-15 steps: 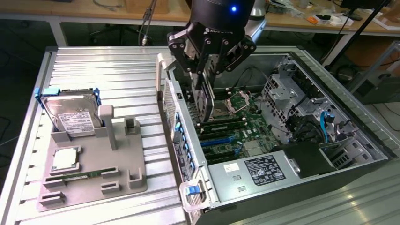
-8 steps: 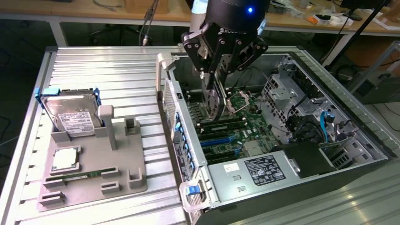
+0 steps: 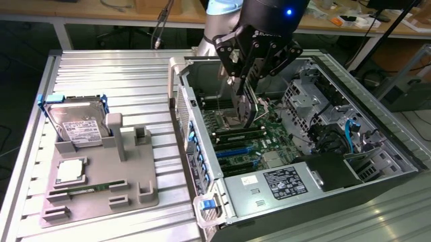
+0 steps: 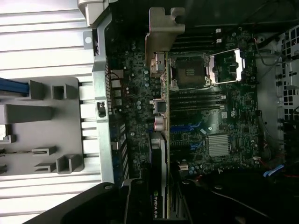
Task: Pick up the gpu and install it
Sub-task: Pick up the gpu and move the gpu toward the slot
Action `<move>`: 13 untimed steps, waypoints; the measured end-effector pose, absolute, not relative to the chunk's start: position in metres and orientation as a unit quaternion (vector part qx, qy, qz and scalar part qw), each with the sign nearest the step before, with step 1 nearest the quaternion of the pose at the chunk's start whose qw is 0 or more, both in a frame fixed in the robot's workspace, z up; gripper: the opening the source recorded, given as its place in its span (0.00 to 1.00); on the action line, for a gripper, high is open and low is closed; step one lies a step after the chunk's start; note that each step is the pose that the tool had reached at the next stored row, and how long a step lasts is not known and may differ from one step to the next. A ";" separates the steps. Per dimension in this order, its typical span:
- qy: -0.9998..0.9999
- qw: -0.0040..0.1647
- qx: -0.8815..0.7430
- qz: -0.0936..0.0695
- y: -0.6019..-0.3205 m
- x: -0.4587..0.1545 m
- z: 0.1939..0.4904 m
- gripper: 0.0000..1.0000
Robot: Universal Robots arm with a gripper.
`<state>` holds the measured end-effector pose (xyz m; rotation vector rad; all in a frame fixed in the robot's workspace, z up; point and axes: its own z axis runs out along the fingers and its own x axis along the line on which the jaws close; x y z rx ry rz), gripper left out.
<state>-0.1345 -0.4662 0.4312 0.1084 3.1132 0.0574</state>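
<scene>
Over the motherboard (image 3: 269,135) inside the case (image 3: 183,108), the gripper (image 3: 248,85) clamps the gpu (image 3: 247,108) upright, bracket (image 4: 164,28) at one end.

The gpu (image 4: 158,158) is a thin, dark card, seen edge-on, with a pale silver-beige metal bracket (image 4: 163,32) at one end and a white NVIDIA mark on its dark body at the other. It stands on its long edge, roughly square to the motherboard (image 4: 219,116), clamped between the jaws of the gripper (image 3: 248,113). It hangs over the motherboard, across the socket end of it, with the bracket toward the motherboard's edge beyond the socket. Whether its lower edge touches the motherboard cannot be told.
</scene>
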 end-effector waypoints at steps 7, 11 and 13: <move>0.999 0.013 0.035 0.018 -0.466 -0.125 0.431 0.27; 0.999 0.013 0.035 0.018 -0.466 -0.121 0.431 0.27; 0.999 0.013 0.035 0.018 -0.466 -0.118 0.431 0.27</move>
